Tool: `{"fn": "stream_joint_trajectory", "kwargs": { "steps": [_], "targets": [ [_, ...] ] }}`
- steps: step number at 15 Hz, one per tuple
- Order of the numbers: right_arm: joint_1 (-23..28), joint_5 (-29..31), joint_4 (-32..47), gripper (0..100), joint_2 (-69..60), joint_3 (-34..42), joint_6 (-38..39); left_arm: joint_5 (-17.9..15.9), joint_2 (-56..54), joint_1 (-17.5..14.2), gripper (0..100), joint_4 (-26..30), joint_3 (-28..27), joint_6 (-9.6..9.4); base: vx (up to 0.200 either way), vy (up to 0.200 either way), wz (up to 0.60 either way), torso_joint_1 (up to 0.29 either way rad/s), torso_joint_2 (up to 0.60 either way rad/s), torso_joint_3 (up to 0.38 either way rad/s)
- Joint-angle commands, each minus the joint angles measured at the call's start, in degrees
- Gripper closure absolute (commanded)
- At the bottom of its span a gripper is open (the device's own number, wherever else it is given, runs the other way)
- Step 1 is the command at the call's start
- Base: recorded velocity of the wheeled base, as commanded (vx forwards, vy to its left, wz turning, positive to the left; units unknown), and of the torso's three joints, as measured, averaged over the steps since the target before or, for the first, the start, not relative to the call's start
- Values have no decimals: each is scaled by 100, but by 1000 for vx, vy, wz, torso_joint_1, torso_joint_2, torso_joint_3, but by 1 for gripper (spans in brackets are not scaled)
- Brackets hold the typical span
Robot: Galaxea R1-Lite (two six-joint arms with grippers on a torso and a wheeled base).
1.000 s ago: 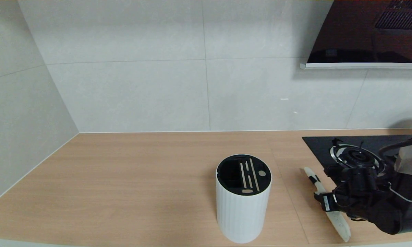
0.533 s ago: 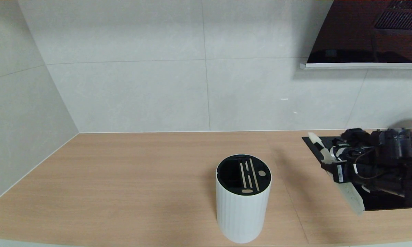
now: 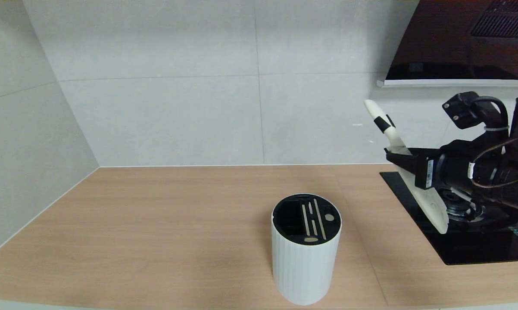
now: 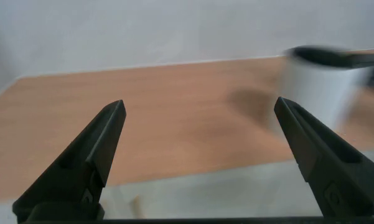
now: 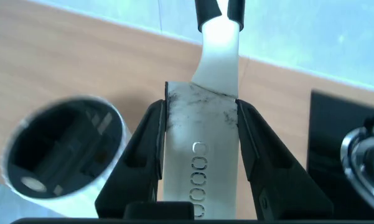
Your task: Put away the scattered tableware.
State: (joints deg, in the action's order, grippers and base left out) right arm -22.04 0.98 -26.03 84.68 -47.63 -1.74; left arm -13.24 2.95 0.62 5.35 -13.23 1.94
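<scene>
A white ceramic knife (image 3: 416, 181) with a black band on its handle hangs in the air above the stove edge, handle tilted up, blade tip down. My right gripper (image 3: 407, 165) is shut on it near where blade meets handle. In the right wrist view the knife (image 5: 202, 134) sits clamped between the two fingers (image 5: 146, 155). The white ribbed holder (image 3: 305, 249) with a black slotted top stands on the wooden counter (image 3: 177, 224), left of and below the knife; it is also in the right wrist view (image 5: 62, 149). My left gripper (image 4: 202, 155) is open, low by the counter's front edge.
A black gas hob (image 3: 466, 241) with a burner (image 3: 457, 206) lies at the right of the counter, under the right arm. A dark range hood (image 3: 461, 43) hangs at the upper right. Tiled walls close the back and left.
My right gripper has lifted the knife off the counter, raising it from beside the hob to well above the stove edge. The holder has stayed in place.
</scene>
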Motion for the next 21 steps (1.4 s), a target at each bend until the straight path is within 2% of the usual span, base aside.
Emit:
{"fn": "stream_joint_trajectory", "kwargs": {
  "steps": [1, 2, 4, 5, 6, 7, 8, 9, 10, 11, 12, 13, 15, 16, 17, 21],
  "targets": [
    [-187, -1, 63, 100, -13, -300, -1, -900, 1770, 87, 0, 423, -1463, 140, 0, 0, 0, 0, 0, 0],
    [-371, 8, 71, 100, 102, -440, -1, -1243, 2667, 87, 0, 361, -2079, 140, 0, 0, 0, 0, 0, 0],
    [-608, 17, 36, 100, 225, -467, 25, -1656, 3836, 122, 0, 256, -2835, 158, 0, 0, 0, 0, 0, 0],
    [-731, 26, 36, 100, 269, -423, 113, -1717, 4609, 237, 0, 106, -3186, 193, 0, 0, 0, 0, 0, 0],
    [-872, 52, 36, 100, 260, -405, 192, -1717, 5198, 430, 0, -192, -3309, 290, 0, 0, 0, 0, 0, 0],
    [-1048, 105, 36, 100, 269, -396, 280, -1673, 5787, 834, 0, -799, -3309, 615, 0, 0, 0, 0, 0, 0],
    [-1206, 219, 27, 100, 286, -414, 289, -1480, 6209, 1458, 0, -1440, -3248, 1248, 0, 0, 0, 0, 0, 0],
    [-1338, 360, 27, 100, 286, -405, 297, -1172, 6525, 1915, 0, -1897, -3248, 1828, 0, 0, 0, 0, 0, 0],
    [-1505, 544, 27, 100, 286, -396, 315, -759, 6938, 2364, 0, -2636, -3256, 2487, 0, 0, 0, 0, 0, 0],
    [-1672, 641, 19, 100, 286, -370, 376, -460, 7290, 2654, 0, -3330, -3221, 2874, 0, 0, 0, 0, 0, 0],
    [-1962, 711, 19, 100, 321, -379, 596, -320, 7615, 2838, 0, -4051, -3133, 3260, 0, 0, 0, 0, 0, 0],
    [-2182, 825, 19, 100, 401, -388, 702, -355, 7729, 2847, 0, -4367, -3063, 3568, 0, 0, 0, 0, 0, 0],
    [-2410, 1238, -122, 100, 620, -379, 693, -451, 7852, 2873, 0, -4552, -3098, 4306, 0, 0, 0, 0, 0, 0],
    [-2507, 1326, -289, 100, 691, -370, 684, -513, 7879, 2900, 0, -4569, -3116, 4412, 0, 0, 0, 0, 0, 0],
    [-2621, 1397, -526, 100, 787, -291, 684, -548, 7984, 2970, 0, -4569, -3125, 4438, 0, 0, 0, 0, 0, 0],
    [-2955, 1405, -737, 100, 779, -168, 649, -346, 8485, 3295, 0, -4701, -3221, 4456, 0, 0, 0, 0, 0, 0]
  ]
}}
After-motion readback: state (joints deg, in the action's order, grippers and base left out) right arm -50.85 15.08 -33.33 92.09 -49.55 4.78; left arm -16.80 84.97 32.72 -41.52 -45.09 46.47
